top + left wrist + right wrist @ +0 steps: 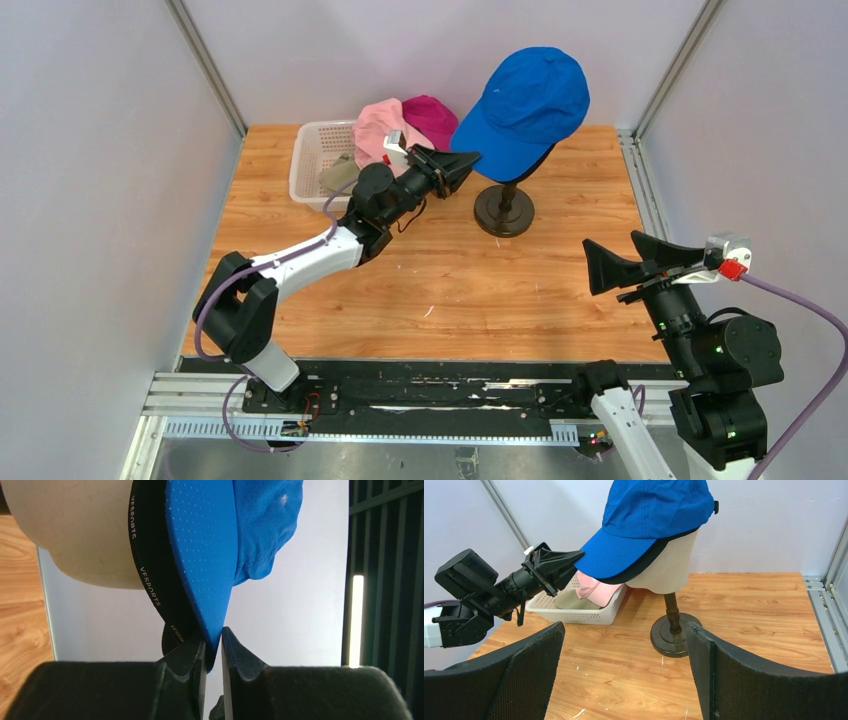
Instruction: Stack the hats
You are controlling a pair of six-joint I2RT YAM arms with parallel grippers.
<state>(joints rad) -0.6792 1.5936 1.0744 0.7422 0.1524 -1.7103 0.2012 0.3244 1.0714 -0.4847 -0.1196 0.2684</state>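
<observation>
Layout, for your notes. The wooden table [450, 290] carries a mannequin head [669, 565] on its stand at about 1 o'clock. It serves as the form that the stack is built on.

The white basket [305, 170] sits at 11 o'clock as the supply bin. It holds the pink cap [375, 125], the magenta cap [435, 115] and the khaki cap [340, 172], none of them stacked yet.

On the head, the royal blue cap [530, 100] lies over the black cap [150, 555], brims lined up and pointing toward 9 o'clock. By my reading you have two of the five done.

The left gripper [214, 640] reaches in from 9 o'clock. Its jaws stand close on either side of the blue brim tip. That is the stiff edge, which suits steering a soft cap. You cannot tell here whether they pinch it or sit slack.

The right gripper [624, 630] waits at 4 o'clock with its jaws spread wide and nothing in them, well apart from the stand.
</observation>
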